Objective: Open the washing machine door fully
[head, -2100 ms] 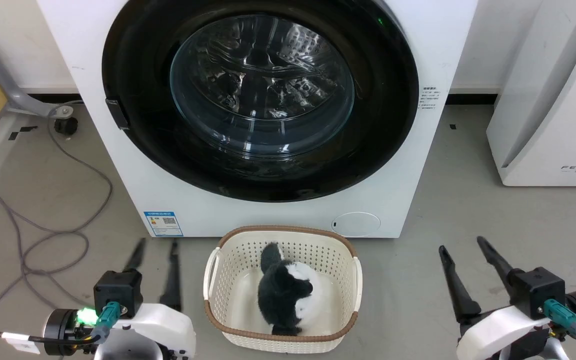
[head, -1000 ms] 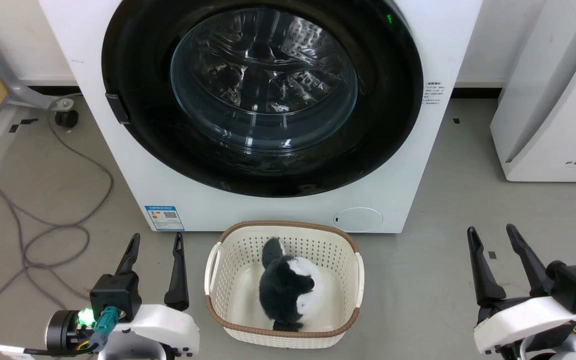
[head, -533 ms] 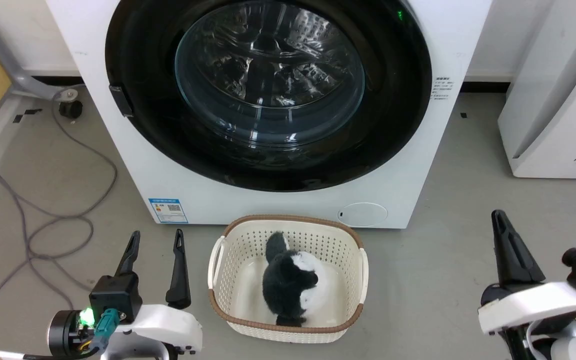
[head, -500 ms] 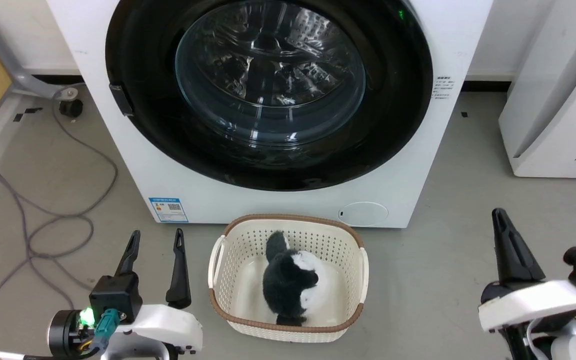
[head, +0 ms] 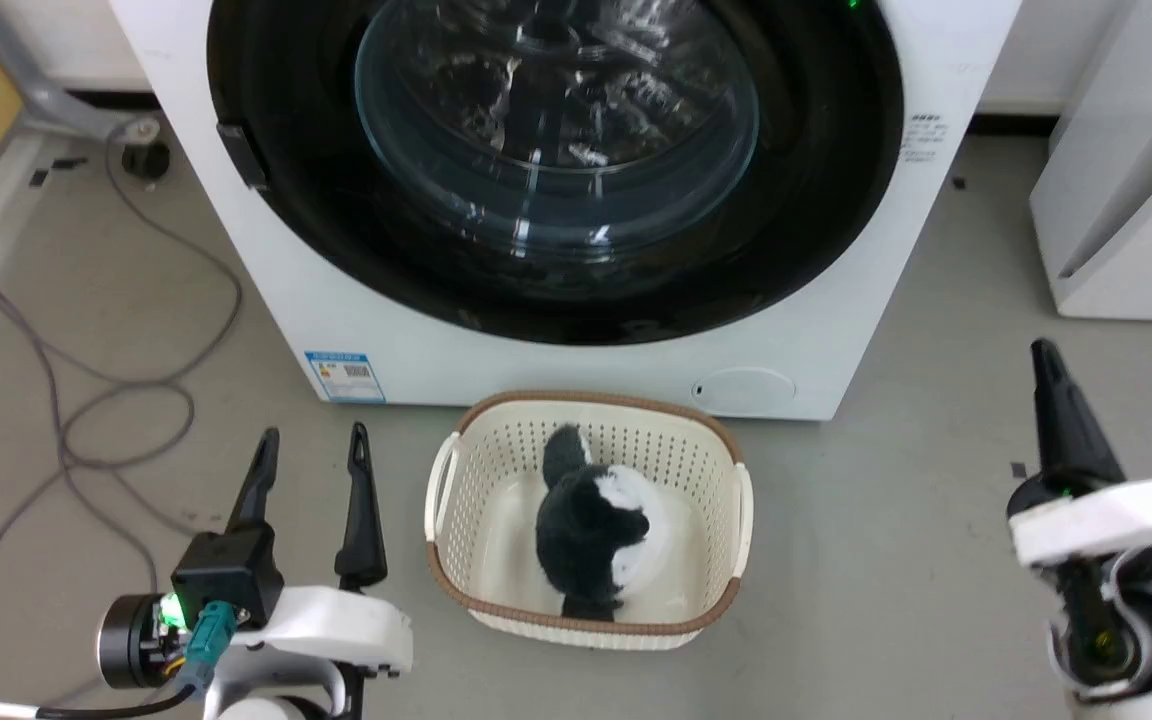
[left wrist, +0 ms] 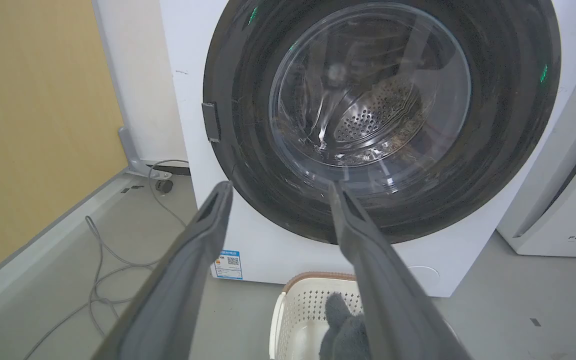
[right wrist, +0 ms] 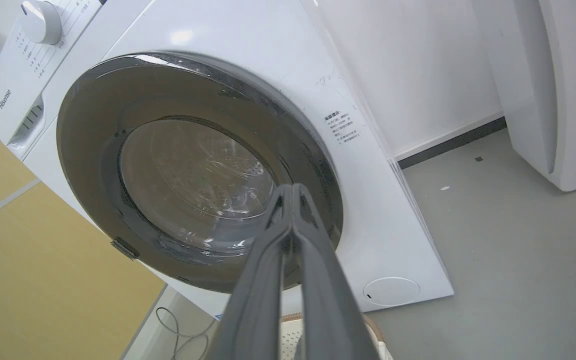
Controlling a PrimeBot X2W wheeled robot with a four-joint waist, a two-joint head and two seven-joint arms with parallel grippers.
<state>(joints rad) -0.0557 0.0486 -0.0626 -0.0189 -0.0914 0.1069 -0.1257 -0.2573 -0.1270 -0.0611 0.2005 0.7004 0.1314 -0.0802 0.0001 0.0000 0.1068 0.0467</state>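
Note:
The white washing machine (head: 556, 370) stands straight ahead, its glossy black round door (head: 816, 230) with the clear glass bowl (head: 556, 130) lying flush against the front. A small dark latch tab (head: 241, 157) sits on the door's left rim. My left gripper (head: 311, 445) hovers open over the floor at the lower left, short of the machine. In the left wrist view the door (left wrist: 248, 150) lies beyond the spread fingers (left wrist: 203, 235). My right gripper (head: 1046, 365) is at the lower right, fingers pressed together, empty. The right wrist view has the door (right wrist: 93, 150) ahead of the shut fingers (right wrist: 288, 210).
A cream perforated basket (head: 456, 560) holding a black-and-white plush toy (head: 591, 520) sits on the floor right in front of the machine. Grey cables (head: 66, 400) loop at the left. A white appliance (head: 1126, 200) stands at the right.
The camera has tipped down and closer, so the machine sits higher in view. My right gripper went from open to shut and turned edge-on; the door has not moved.

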